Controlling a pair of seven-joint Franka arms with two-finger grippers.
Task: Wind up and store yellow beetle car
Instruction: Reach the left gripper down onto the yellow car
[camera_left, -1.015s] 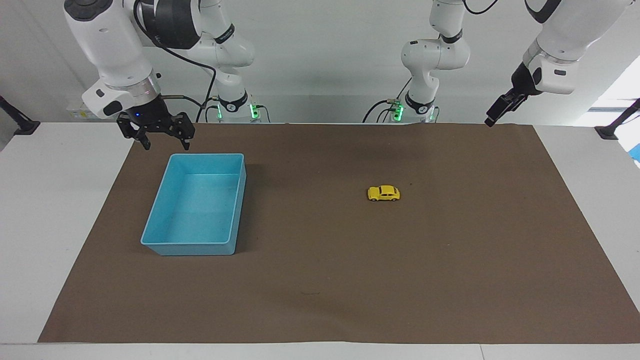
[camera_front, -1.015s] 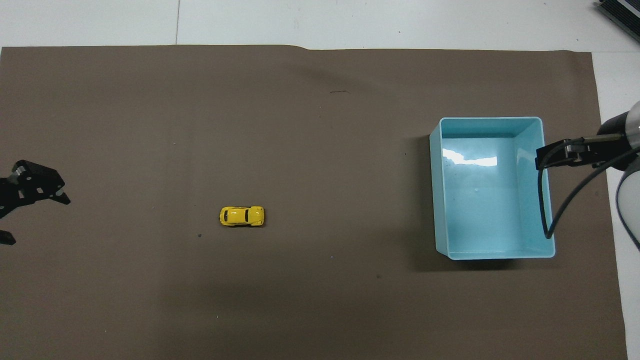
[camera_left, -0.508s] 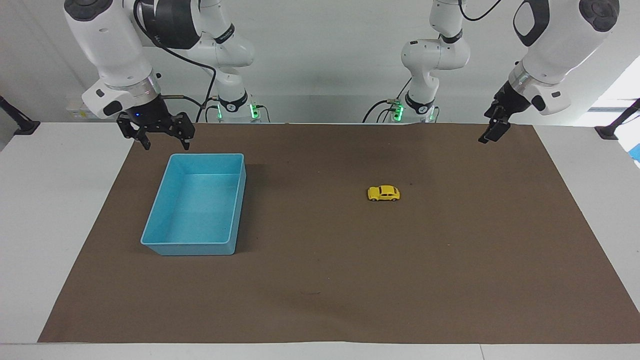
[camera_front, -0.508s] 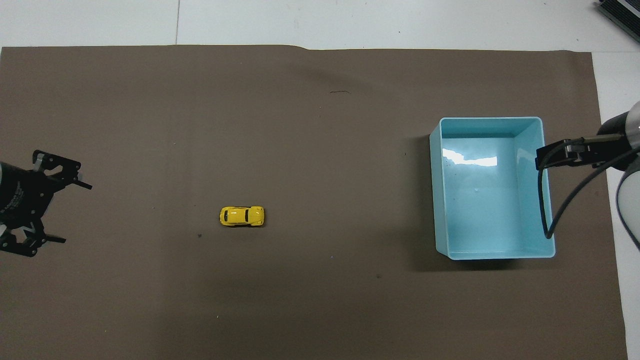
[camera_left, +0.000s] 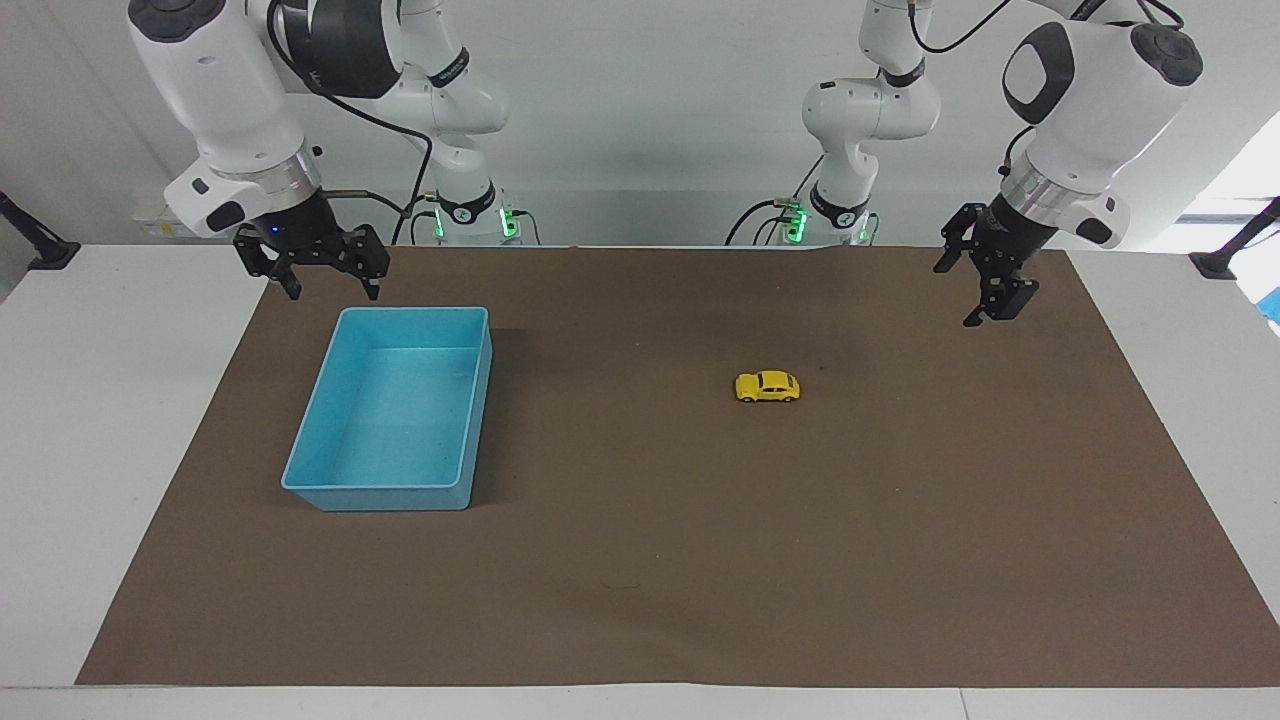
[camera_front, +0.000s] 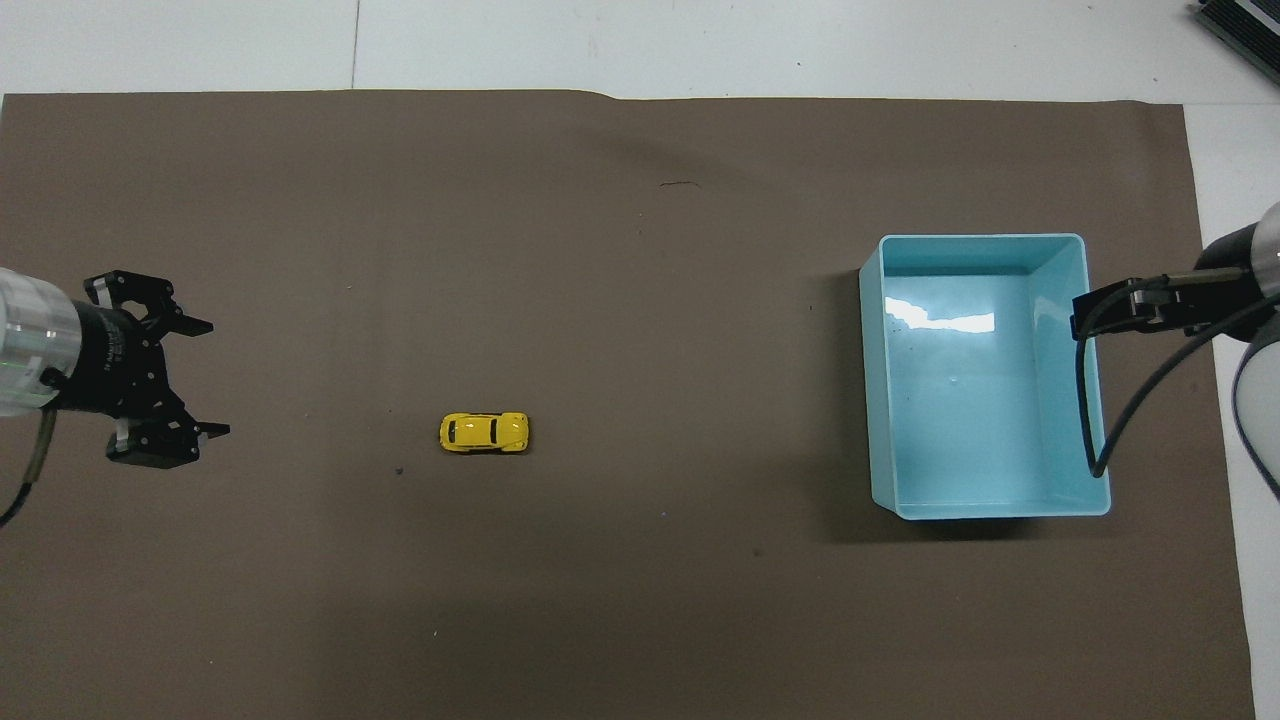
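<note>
meanwhile both spread claws hang empty, left claw (camera_left: 985, 290) and right claw (camera_left: 325, 272), well apart from yellow beetle car (camera_left: 767, 387).

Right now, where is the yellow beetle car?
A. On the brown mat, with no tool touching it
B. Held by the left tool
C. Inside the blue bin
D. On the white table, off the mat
A. The yellow beetle car sits on the brown mat, apart from the blue bin, while the left tool is up in the air, open, to one side of it.
</note>
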